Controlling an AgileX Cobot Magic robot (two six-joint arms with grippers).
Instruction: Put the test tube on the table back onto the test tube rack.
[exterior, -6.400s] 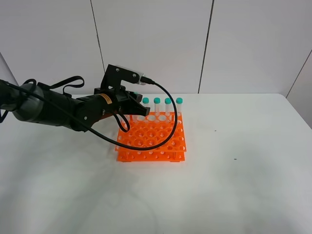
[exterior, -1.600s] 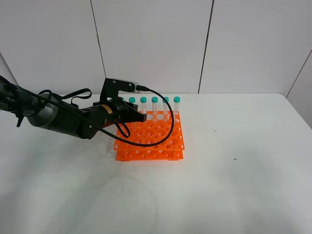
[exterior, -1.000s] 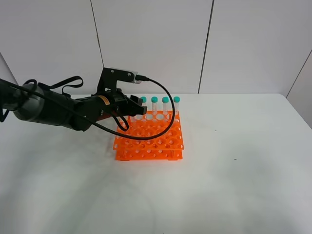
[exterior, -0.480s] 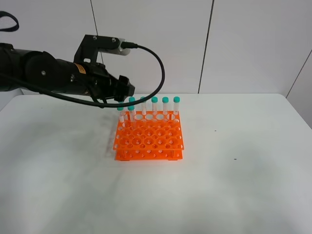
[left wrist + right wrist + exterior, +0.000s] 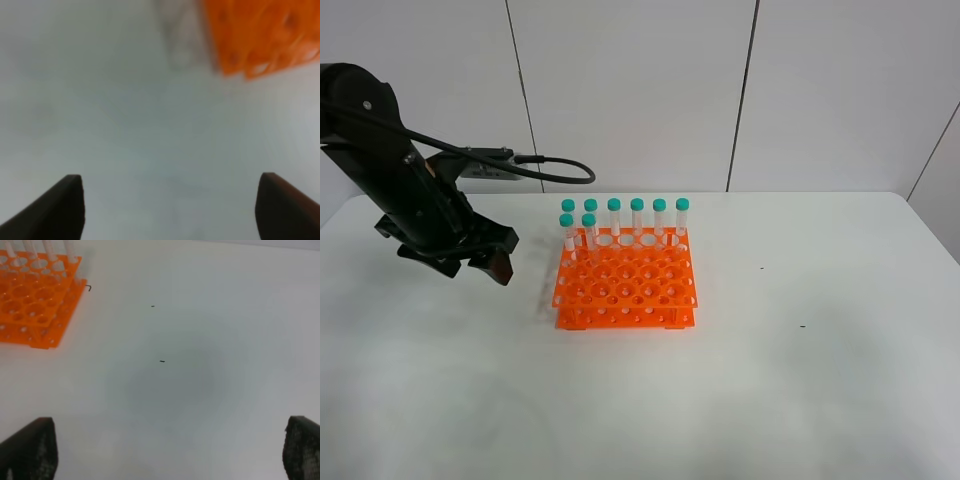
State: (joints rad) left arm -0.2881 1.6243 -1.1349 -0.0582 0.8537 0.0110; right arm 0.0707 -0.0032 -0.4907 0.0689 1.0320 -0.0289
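Since a moment before, the left gripper [image 5: 480, 262] had swung away from the test tube rack [image 5: 625, 285] and hung over the bench [image 5: 800, 380], jaws spread wide, holding nothing. Eight teal-capped tubes stood upright along the rack's far side; which was the returned test tube I couldn't tell. The right gripper's [image 5: 170, 452] jaws gaped too, empty.

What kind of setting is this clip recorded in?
Likely a lab-style robot test bench: a bare white table, an orange test tube rack holding teal-capped tubes, and plain panelled walls behind.
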